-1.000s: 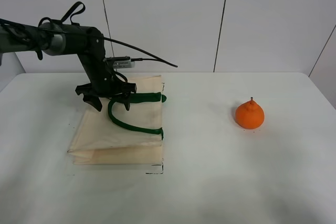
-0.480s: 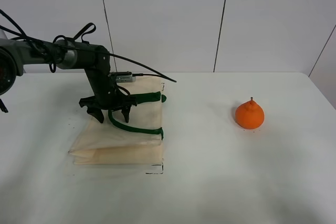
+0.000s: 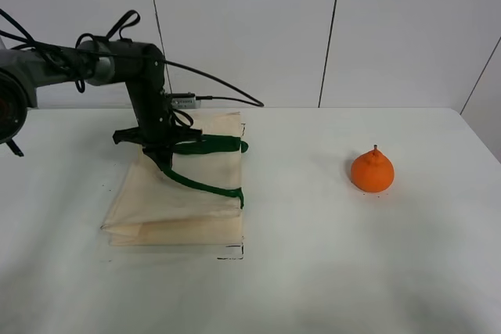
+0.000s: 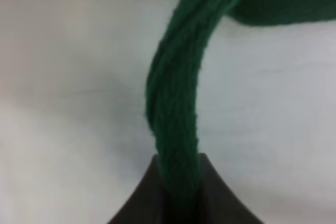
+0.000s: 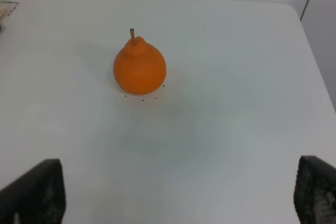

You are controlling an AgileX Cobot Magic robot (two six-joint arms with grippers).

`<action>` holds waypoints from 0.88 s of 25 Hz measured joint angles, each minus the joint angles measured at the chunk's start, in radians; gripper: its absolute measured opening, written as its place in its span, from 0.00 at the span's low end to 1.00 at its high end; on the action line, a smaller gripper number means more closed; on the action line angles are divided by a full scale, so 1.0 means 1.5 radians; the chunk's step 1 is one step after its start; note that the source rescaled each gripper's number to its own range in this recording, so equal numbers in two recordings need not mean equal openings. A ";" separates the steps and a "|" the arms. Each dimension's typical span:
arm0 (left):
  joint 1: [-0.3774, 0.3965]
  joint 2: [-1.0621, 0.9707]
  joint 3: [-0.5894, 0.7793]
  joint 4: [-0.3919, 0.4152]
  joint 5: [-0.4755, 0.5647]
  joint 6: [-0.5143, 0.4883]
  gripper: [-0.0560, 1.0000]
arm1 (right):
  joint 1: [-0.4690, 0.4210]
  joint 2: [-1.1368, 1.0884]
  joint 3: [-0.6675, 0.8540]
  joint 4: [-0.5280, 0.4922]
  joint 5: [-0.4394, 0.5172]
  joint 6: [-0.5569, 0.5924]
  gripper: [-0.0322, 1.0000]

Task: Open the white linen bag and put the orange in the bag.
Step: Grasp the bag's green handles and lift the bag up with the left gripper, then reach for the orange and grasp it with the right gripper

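From above, we are pinching the green strap [image 3: 202,186] of the white linen bag [image 3: 180,209] with our left hand [image 3: 160,154]. The bag is lying flat at nine o'clock on the tabletop [image 3: 313,271], and the orange [image 3: 372,171] is sitting well apart at three. Left wrist: the jaws are clamping that strap. Right wrist: our right hand [image 5: 173,195] is gaping empty, with the orange at its twelve, nearer this arm.

Flat on table [image 3: 313,271]: white linen bag [image 3: 176,205]. Over bag's far half, left gripper [image 3: 160,152] pinched on green handle [image 3: 205,187], strap drawn straight toward bag's right edge. Well right of bag: orange [image 3: 372,171], upright.
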 joint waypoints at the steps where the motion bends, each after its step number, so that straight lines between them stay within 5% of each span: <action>1: 0.000 0.000 -0.029 0.005 0.027 0.003 0.06 | 0.000 0.000 0.000 0.000 0.000 0.000 1.00; 4: 0.000 -0.004 -0.131 0.007 0.093 0.027 0.06 | 0.000 0.000 0.000 0.000 0.000 0.000 1.00; 8: 0.000 -0.051 -0.226 0.005 0.094 0.040 0.06 | 0.000 0.000 0.000 0.000 0.000 0.000 1.00; 17: -0.033 -0.197 -0.243 0.006 0.095 0.059 0.05 | 0.000 0.014 -0.001 0.000 0.000 0.000 1.00; 22: -0.039 -0.229 -0.243 0.007 0.095 0.064 0.05 | 0.000 0.209 -0.058 0.011 -0.007 0.000 1.00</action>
